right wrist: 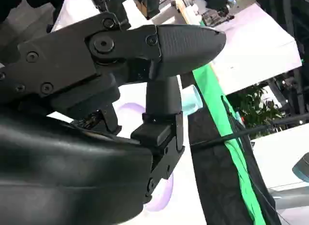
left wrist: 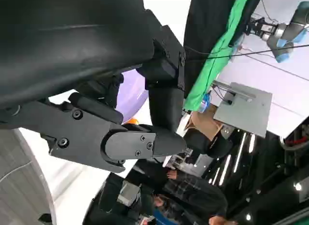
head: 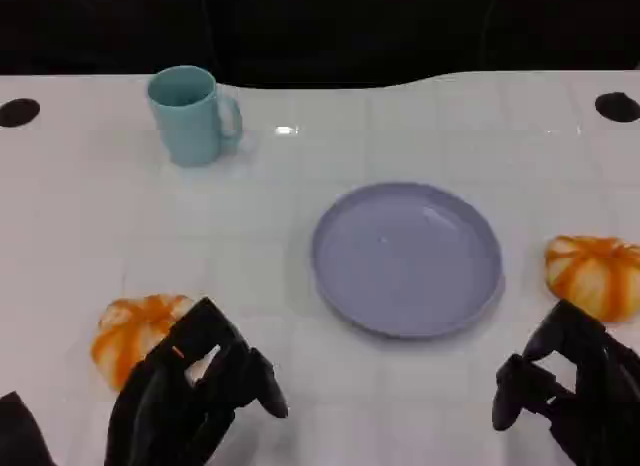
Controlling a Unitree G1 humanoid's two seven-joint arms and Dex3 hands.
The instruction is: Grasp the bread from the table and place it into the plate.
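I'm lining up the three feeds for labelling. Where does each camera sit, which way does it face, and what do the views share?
Head view: high on the robot, looking down at the white table; left hand and right hand show low in frame, near two breads, a plate and a mug.
Left wrist view: behind the left hand, looking past its fingers at the room.
Right wrist view: behind the right hand, facing across the table.
Shared: the purple plate shows in all three.

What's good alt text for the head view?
An empty lilac plate sits mid-table with an orange-striped bread on each side: left bread just beyond the robot's left hand, right bread just beyond its right hand. Both hands hold nothing. A teal mug stands at the far left.
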